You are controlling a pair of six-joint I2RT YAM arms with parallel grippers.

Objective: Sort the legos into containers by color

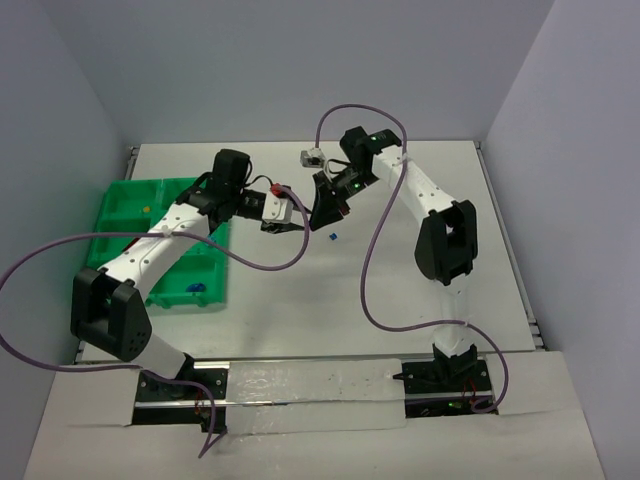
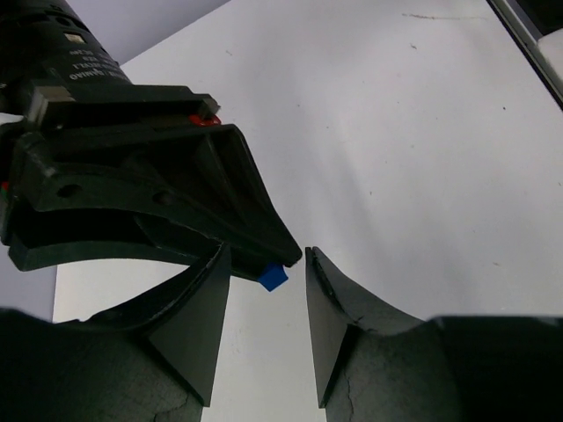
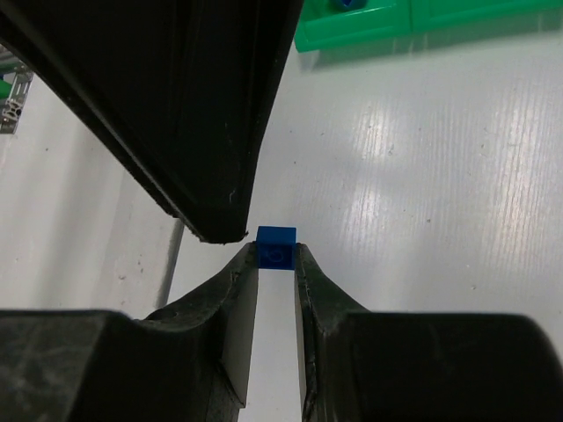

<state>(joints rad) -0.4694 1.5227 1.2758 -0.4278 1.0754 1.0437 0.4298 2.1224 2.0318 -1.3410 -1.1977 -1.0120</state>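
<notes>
The right tool [image 3: 276,264] is closed on a blue lego brick [image 3: 276,237]. The brick sits between the two fingertips at their very ends, with a finger against each side. The left tool [image 2: 266,257] is open and holds nothing. Its fingers stand apart, and the brick lies just beyond their tips, in line with the gap. The tips of both tools are close together over the middle of the white desk [image 1: 400,300], to the right of the green tray [image 1: 125,205]. The brick is raised well off the desk. Another blue lego [image 1: 196,288] lies in a near compartment of the tray, well apart from both tools.
</notes>
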